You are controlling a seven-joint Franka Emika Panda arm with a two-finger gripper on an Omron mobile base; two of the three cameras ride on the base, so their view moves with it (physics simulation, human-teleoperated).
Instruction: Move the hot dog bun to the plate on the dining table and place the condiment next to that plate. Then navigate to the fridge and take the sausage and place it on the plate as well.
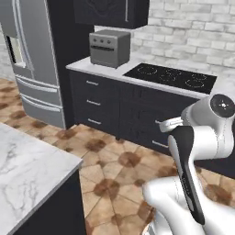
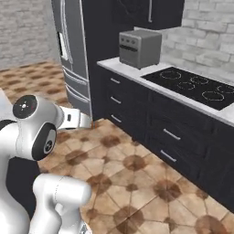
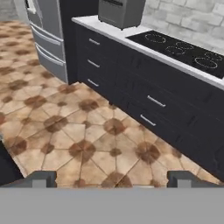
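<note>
A kitchen floor of patterned brown tile spreads under the robot. Nearest, a corner of the marble dining counter sits at the left, bare where it shows. The claw is spread wide and empty, its tips high over the floor. Beyond, the fridge stands shut. The base should probably drive leftward and square up, leaving room for the doors.
</note>
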